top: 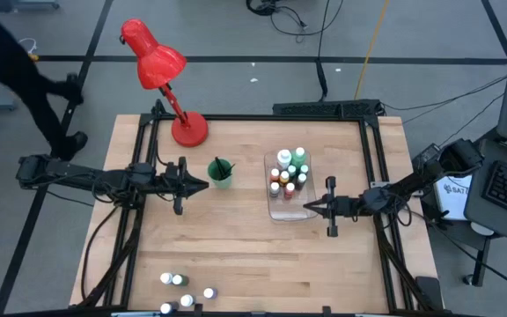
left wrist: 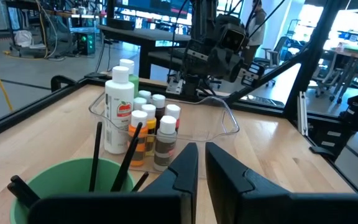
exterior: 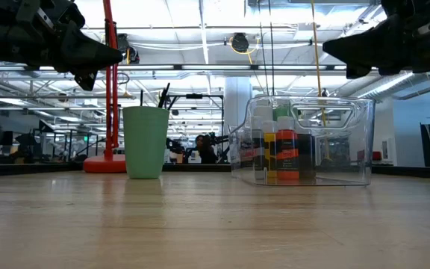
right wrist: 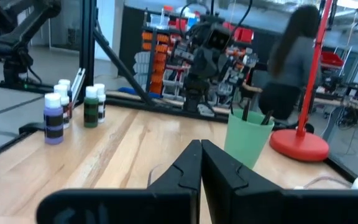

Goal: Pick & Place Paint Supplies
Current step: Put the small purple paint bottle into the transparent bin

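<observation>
Several white-capped paint bottles (top: 289,172) stand in a clear plastic container (top: 286,214) right of the table's middle. Left of it stands a green cup (top: 221,173) with dark-handled brushes (left wrist: 128,152) leaning in it. More bottles (top: 176,280) stand loose at the near edge. My left gripper (top: 206,185) hovers level just left of the cup. A narrow gap shows between its fingers (left wrist: 185,163), with nothing in it. My right gripper (top: 306,207) is shut and empty, hovering level over the container's near right corner, well above its rim (exterior: 327,48).
A red desk lamp (top: 161,66) stands with its base (top: 189,129) at the far left of the table, behind the cup. A person in dark clothes (top: 16,70) is beyond the far left corner. Bare wood lies between the container and the near edge.
</observation>
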Tool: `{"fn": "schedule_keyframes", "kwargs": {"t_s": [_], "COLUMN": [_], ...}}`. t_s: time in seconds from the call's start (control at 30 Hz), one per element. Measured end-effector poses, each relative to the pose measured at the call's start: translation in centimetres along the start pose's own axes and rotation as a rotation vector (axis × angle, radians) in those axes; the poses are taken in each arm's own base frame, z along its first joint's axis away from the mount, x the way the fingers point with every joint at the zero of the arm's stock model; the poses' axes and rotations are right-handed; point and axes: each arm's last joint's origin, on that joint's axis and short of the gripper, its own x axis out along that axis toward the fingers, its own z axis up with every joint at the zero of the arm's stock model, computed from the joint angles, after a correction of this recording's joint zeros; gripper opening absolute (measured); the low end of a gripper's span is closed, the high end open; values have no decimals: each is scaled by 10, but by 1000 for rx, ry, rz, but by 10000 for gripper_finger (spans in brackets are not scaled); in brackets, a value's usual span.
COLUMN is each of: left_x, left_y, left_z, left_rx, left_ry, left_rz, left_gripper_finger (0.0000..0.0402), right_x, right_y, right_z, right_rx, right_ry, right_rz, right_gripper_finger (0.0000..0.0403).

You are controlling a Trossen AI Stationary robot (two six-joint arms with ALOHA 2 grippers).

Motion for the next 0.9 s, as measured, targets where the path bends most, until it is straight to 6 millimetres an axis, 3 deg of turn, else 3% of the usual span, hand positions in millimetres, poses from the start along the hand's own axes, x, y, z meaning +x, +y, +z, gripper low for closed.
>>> {"fn": "schedule_keyframes", "kwargs": {"t_s": [0.9], "left_x": [0], "left_y": [0], "left_z": [0], "left_rx": [0], "left_ry": [1], "left_rz": [1], "left_gripper_finger": [35], "right_x": [0], "right_y": [0], "right_z": [1], "right_rx": [3], "right_ry": [-13], "right_rz": [-3], "right_gripper_finger": [4]}}
